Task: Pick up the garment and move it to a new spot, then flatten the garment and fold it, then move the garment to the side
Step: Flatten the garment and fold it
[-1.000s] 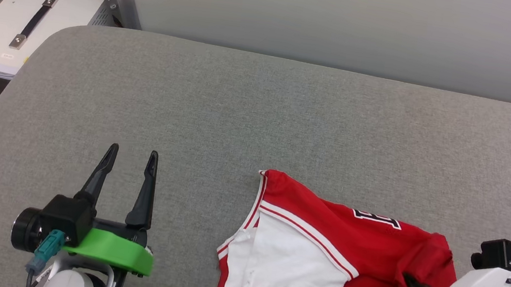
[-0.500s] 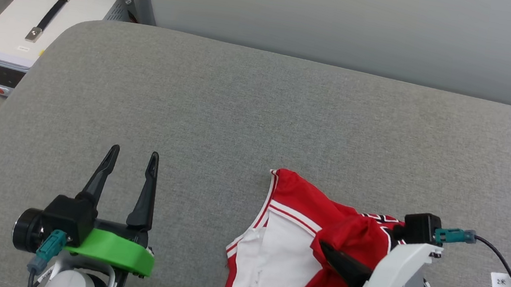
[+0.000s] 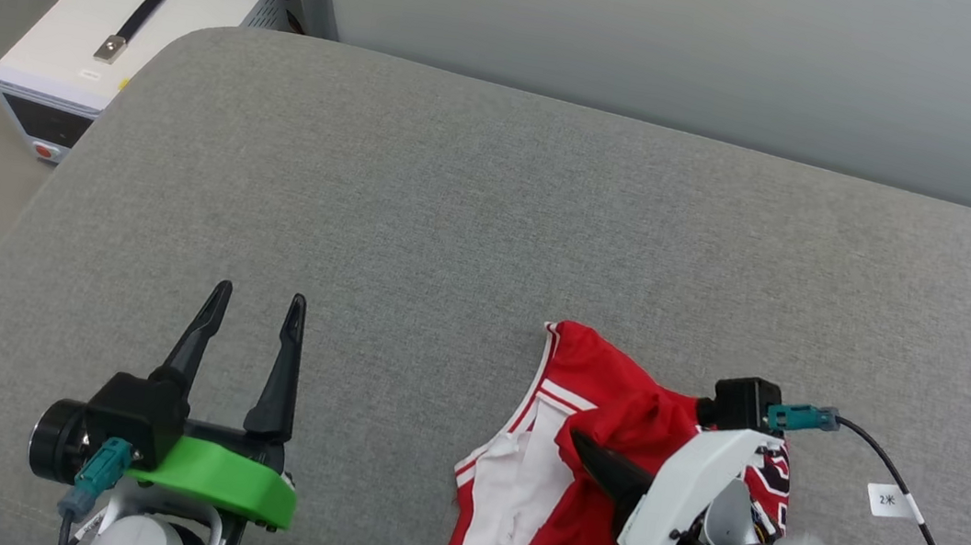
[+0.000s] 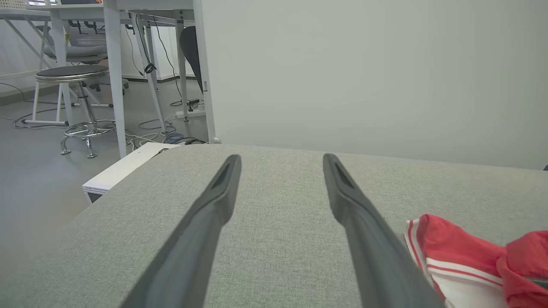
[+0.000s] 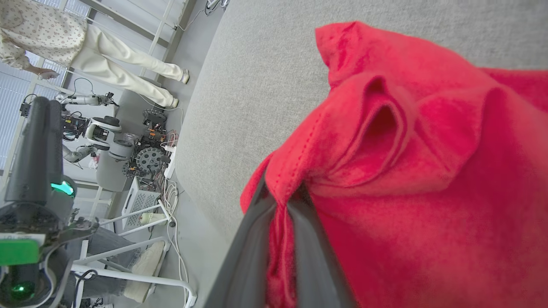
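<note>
We held a bunched fold of the red jersey-style shirt (image 3: 598, 374), white-sleeved with striped trim, in our right gripper (image 3: 589, 447). Its dark fingers were pinched nearly together on the cloth, a grip that suited folding the right end over toward the left. The shirt lay crumpled at the near right of the grey fabric-covered table (image 3: 456, 213), lifted at the pinch. Our left gripper (image 3: 258, 296) hovered well apart, fingers spread wide and empty, probably waiting to help with the folding.

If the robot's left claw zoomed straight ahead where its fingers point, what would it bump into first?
Probably nothing soon: the left gripper points across bare grey surface, and the garment lies off to its right. The pale wall beyond looks like the first thing, though depth is hard to judge.
</note>
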